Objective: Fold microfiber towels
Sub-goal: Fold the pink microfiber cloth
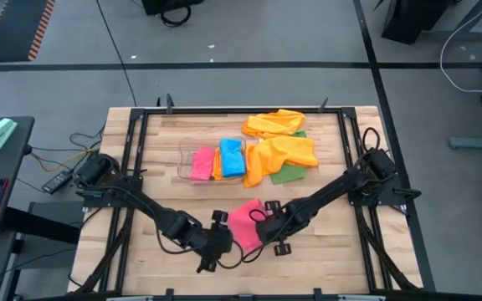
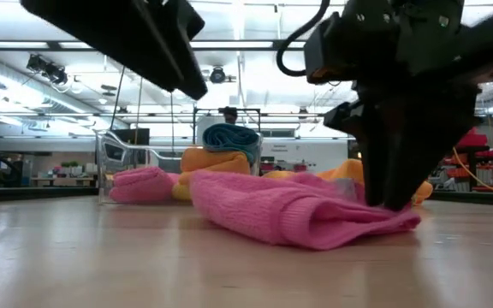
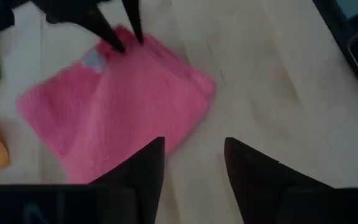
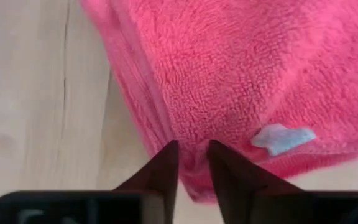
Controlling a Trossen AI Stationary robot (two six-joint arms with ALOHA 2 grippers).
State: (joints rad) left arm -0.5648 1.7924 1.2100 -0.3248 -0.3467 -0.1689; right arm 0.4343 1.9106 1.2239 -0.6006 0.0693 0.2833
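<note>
Fleece of the folded pink towel (image 1: 245,224) lies near-centre on the wood surface (image 1: 325,251). Right tool (image 4: 192,163), narrow, straddles its edge; left tool (image 3: 194,163), wide, stands just beside. Clear bin (image 1: 186,160) holds pink, orange and blue towels.

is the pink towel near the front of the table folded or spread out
Folded. The pink towel lies as a compact, doubled rectangle on the table, and stacked layer edges show along its side in the right wrist view, near its small tag.

Overhead, table-level and wrist views share pink towel (image 1: 245,224).
</note>
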